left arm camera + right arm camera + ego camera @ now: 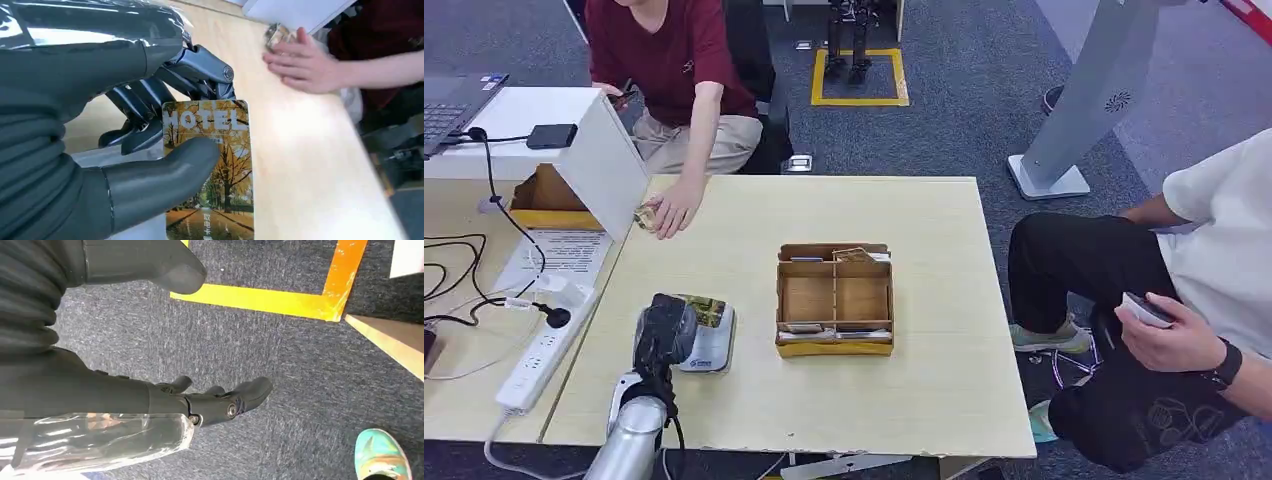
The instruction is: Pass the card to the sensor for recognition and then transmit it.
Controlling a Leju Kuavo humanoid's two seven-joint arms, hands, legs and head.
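Note:
My left hand [664,333] holds the card [227,170], a key card with an autumn tree picture and the word HOTEL, pinched between the thumb and the dark fingers [150,107]. In the head view the card [708,310] lies flat just over the white sensor pad [714,352] at the table's front left. Whether card and pad touch I cannot tell. My right hand [215,402] hangs over the blue carpet with its fingers apart and nothing in them.
A cardboard divider box [834,300] with cards stands mid-table. A person in red rests a hand [672,208] on a small shiny thing at the table's far left corner. A second person [1194,330] sits at the right with a phone. A power strip [539,365] lies left.

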